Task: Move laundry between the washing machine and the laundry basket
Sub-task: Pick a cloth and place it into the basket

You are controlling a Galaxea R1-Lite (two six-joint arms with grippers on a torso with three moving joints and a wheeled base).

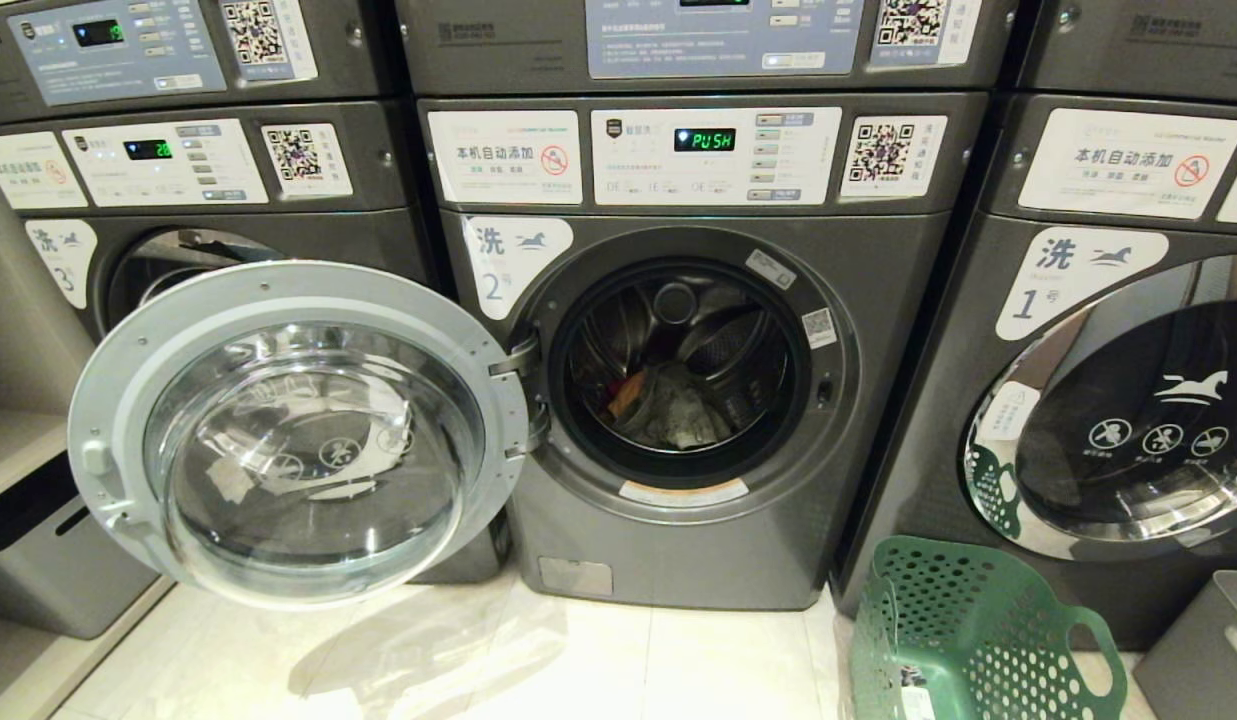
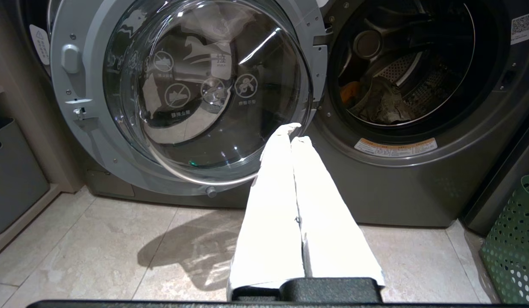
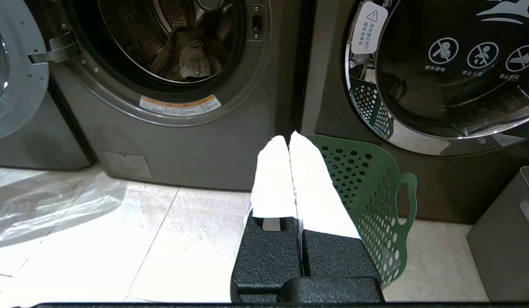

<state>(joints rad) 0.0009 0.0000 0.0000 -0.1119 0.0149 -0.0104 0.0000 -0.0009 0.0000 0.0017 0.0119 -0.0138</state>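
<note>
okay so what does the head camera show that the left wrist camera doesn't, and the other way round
Only the head view shows the control panel reading PUSH, the stacked machines above, and washer number one on the right. Only the left wrist view shows the left gripper, shut and empty, low above the floor. Both show the open door, the laundry in the middle drum, and the green basket.

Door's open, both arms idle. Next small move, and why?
Probably open the right gripper and reach toward the laundry in the open drum. Both grippers are shut and empty, and the basket on the floor looks empty.
</note>
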